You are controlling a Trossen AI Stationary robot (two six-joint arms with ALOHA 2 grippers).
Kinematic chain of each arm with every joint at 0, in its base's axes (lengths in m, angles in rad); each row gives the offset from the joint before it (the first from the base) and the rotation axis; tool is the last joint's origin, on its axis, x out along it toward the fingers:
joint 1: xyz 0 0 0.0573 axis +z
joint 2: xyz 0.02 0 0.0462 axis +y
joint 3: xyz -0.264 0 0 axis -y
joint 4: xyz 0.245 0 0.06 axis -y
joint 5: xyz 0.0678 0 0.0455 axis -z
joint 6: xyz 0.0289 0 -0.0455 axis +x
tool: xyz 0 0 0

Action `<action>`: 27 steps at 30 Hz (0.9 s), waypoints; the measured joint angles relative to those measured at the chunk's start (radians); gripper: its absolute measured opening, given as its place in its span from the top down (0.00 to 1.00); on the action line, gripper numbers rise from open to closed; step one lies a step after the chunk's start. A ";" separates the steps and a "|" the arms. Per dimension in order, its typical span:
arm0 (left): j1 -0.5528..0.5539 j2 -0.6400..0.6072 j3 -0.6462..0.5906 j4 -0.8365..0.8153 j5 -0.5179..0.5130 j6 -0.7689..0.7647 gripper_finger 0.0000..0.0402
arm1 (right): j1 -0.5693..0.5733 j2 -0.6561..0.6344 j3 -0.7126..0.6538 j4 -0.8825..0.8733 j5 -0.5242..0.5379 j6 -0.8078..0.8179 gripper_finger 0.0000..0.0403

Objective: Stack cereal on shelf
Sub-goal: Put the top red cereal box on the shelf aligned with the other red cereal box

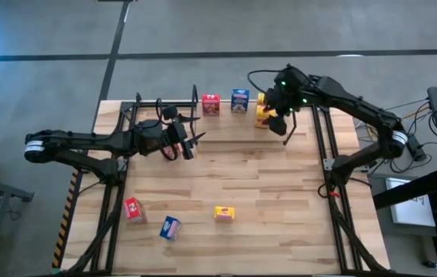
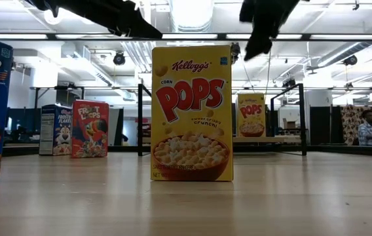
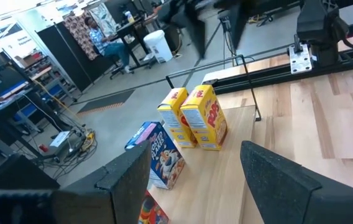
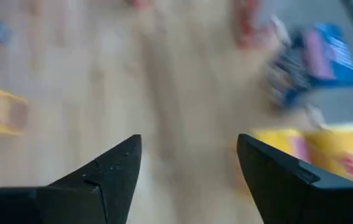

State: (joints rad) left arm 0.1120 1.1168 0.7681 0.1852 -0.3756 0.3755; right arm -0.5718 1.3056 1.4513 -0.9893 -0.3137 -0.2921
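Along the table's far edge stand a red cereal box (image 1: 211, 104), a blue one (image 1: 239, 100) and two yellow ones (image 1: 263, 112). In the left wrist view they stand upright on the shelf's light board (image 3: 232, 155), beside its thin black rod (image 3: 251, 87). Near the table's front edge are another red box (image 1: 134, 209), a blue one (image 1: 170, 227) and a yellow one (image 1: 224, 213). My right gripper (image 4: 189, 168) hangs open just in front of the yellow pair. My left gripper (image 3: 195, 180) is open over the table's far left, pointing toward the row.
Black frame rails (image 1: 330, 177) run along both sides of the table. The shelf's upright black posts (image 2: 302, 118) rise at the far edge. Bare wood lies in the table's middle (image 1: 226, 165). A person sits in the room beyond (image 3: 99, 34).
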 joint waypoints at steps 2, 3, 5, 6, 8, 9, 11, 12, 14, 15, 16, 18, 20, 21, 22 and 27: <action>0.000 0.000 0.000 0.000 0.000 -0.014 0.42 | 0.045 -0.043 -0.041 0.041 -0.031 0.038 0.40; 0.000 0.000 0.000 0.000 0.000 -0.023 0.42 | 0.072 -0.065 -0.072 0.080 -0.031 0.049 0.41; 0.000 0.000 0.000 0.000 -0.002 -0.035 0.42 | 0.127 -0.113 -0.150 0.167 -0.029 0.072 0.43; 0.000 0.000 0.000 -0.001 -0.005 -0.043 0.42 | 0.154 -0.138 -0.195 0.218 -0.029 0.084 0.44; 0.000 0.000 0.000 -0.005 -0.006 -0.059 0.42 | 0.210 -0.183 -0.286 0.331 -0.027 0.099 0.46; 0.000 0.000 0.000 -0.011 -0.006 -0.066 0.42 | 0.237 -0.206 -0.336 0.393 -0.026 0.099 0.47; 0.000 0.000 0.000 -0.017 -0.006 -0.079 0.42 | 0.286 -0.245 -0.428 0.522 -0.002 0.098 0.49; 0.000 0.000 0.000 -0.018 -0.007 -0.084 0.42 | 0.307 -0.262 -0.472 0.585 0.018 0.098 0.51; 0.000 0.000 0.000 -0.018 -0.007 -0.099 0.42 | 0.340 -0.290 -0.542 0.683 0.065 0.088 0.54; 0.000 0.000 0.000 -0.018 -0.008 -0.104 0.42 | 0.352 -0.305 -0.574 0.720 0.083 0.079 0.56; 0.000 0.000 0.000 -0.020 -0.008 -0.107 0.42 | 0.361 -0.315 -0.601 0.755 0.096 0.074 0.58; 0.000 0.000 0.000 -0.027 -0.008 -0.117 0.42 | 0.371 -0.336 -0.648 0.818 0.107 0.073 0.64; 0.000 0.000 0.000 -0.039 -0.008 -0.136 0.42 | 0.372 -0.353 -0.684 0.867 0.107 0.067 0.70; 0.000 0.000 0.000 -0.048 -0.008 -0.147 0.42 | 0.372 -0.358 -0.697 0.898 0.107 0.062 0.73; 0.000 0.000 0.000 -0.054 -0.008 -0.162 0.42 | 0.372 -0.362 -0.710 0.937 0.108 0.056 0.77; 0.000 0.000 0.024 -0.148 -0.010 -0.284 0.42 | 0.371 -0.369 -0.769 1.058 0.106 0.013 0.91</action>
State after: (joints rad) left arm 0.1120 1.1164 0.7920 0.0375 -0.3855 0.0914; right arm -0.2005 0.9367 0.6819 0.0692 -0.2077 -0.2787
